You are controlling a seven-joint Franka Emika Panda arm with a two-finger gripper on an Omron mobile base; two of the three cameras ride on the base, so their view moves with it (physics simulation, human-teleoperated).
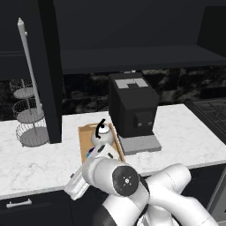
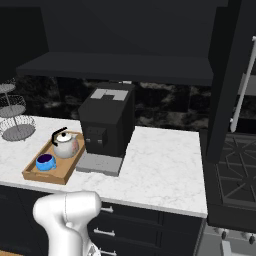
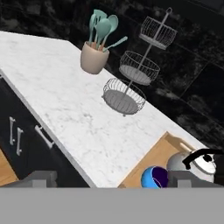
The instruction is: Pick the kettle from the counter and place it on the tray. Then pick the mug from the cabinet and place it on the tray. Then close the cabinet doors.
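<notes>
While the hand (image 3: 109, 179) hangs released, kettle (image 2: 65, 144) and mug (image 2: 45, 162) sit on the tray (image 2: 60, 172).

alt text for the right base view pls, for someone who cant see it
A wooden tray on a white marble counter holds a silver kettle and a blue mug, beside a black coffee machine. An open cabinet door stands at right.

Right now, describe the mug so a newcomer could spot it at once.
Find the black coffee machine on the counter; the wooden tray sits just left of it. The mug is at the tray's near end: small, bright blue, unlike the silver kettle behind it.
</notes>
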